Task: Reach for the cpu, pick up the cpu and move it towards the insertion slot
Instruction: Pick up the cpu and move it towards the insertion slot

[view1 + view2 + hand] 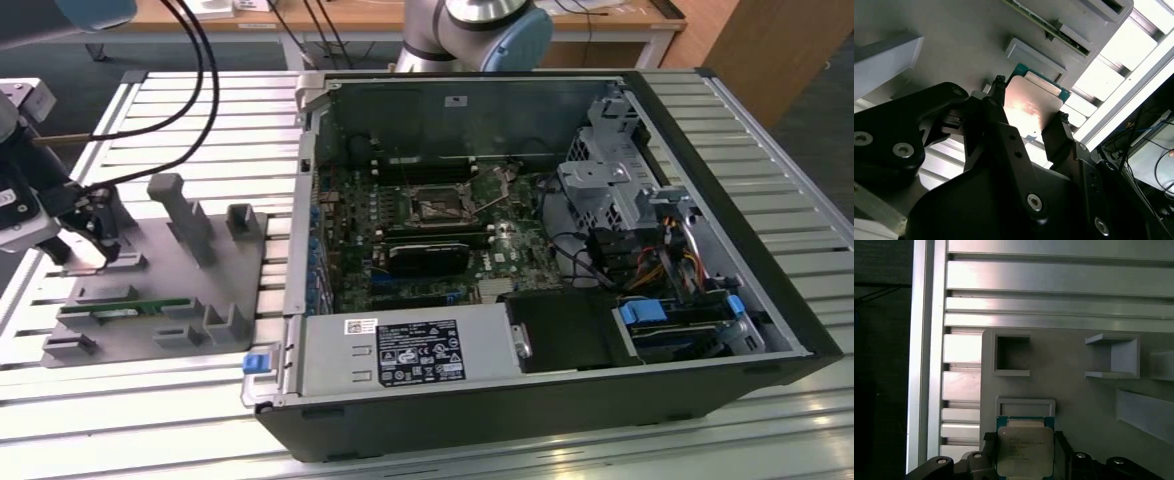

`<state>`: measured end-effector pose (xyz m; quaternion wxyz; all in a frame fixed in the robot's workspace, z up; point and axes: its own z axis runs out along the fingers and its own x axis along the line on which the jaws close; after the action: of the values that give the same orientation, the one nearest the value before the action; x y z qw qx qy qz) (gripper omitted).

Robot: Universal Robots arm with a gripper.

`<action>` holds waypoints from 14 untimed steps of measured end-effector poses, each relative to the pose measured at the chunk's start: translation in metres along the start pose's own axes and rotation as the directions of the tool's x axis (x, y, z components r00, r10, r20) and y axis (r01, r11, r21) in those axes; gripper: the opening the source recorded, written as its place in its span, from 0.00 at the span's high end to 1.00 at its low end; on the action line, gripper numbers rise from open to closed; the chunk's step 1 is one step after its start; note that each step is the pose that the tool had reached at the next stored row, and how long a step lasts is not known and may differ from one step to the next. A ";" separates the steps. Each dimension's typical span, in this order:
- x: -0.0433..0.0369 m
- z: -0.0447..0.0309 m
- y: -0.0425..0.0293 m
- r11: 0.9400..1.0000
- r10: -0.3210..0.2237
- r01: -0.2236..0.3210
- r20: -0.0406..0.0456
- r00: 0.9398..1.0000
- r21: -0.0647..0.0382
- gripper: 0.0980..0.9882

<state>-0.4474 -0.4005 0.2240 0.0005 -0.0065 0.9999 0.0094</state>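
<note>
**Cpu gripped at the parts tray, well apart from the socket**

Cpu [1031,107] sits between the two black fingers of the tool [1030,104], which press on its opposite edges; I judge the tool to be clenched on the chip, so the work is at the pick-up step. Whether the chip has cleared its seat I cannot tell. In the first wrist view it lies just beside a shallow pale frame on the tray. The chip is a thin flat square with a bright, mirror-like metal lid that throws back the light, and a green board edge shows around it.

The grey tray [187,290] under it is matt and moulded, with raised blocks and open square pockets. A long green memory stick [120,310] lies in one of its holders. The tray rests on a tabletop [160,110] of ribbed aluminium slats.

The insertion slot [438,205], a dark square in a silver frame, sits on the board inside the open computer case [534,400], near the exterior view's middle. By my judgement, carrying the chip there calls for a level hold, since the smooth lid and thin edges give the fingers little to bite on, and for clearance over the case wall.
</note>
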 end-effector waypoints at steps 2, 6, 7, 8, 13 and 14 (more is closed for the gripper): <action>0.0000 -0.0008 0.0000 1.000 0.000 0.000 0.000 1.000 0.000 0.50; 0.0000 -0.0034 0.0001 1.000 0.000 0.000 0.000 1.000 0.000 0.50; 0.0000 -0.0042 0.0002 1.000 0.000 0.000 0.000 1.000 0.000 0.50; 0.0000 -0.0051 0.0002 1.000 0.000 0.000 0.000 1.000 0.000 0.50; 0.0000 -0.0104 0.0005 1.000 0.000 0.000 0.000 1.000 0.001 0.50; 0.0000 -0.0116 0.0005 1.000 0.000 0.000 0.000 1.000 0.001 0.50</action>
<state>-0.4474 -0.4002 0.2356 0.0005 -0.0065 0.9999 0.0090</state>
